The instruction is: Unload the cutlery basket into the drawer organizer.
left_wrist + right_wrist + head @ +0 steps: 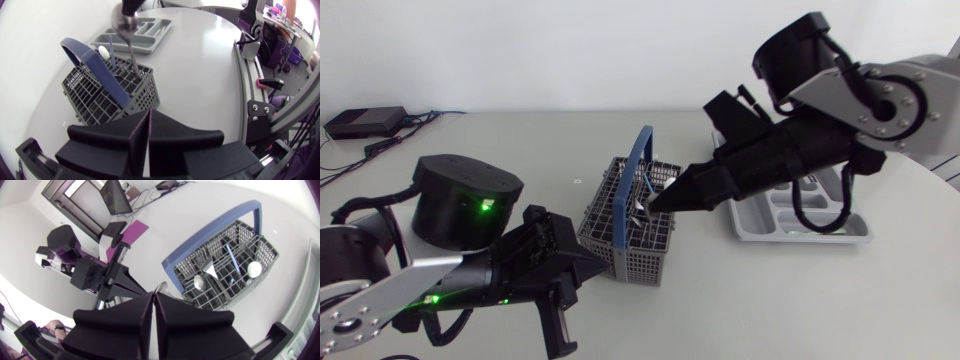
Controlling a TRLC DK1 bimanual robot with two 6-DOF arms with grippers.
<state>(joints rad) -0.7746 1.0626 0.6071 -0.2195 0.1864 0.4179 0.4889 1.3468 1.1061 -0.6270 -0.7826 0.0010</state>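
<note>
The pale worktop carries a grey cutlery basket. A grey drawer organizer lies to the basket's right.

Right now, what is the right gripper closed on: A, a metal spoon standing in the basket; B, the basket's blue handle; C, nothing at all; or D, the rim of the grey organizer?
A: the left wrist view shows the right gripper pinching the bowl end of a metal spoon whose stem runs down into the cutlery basket, clear of the blue handle.
</note>
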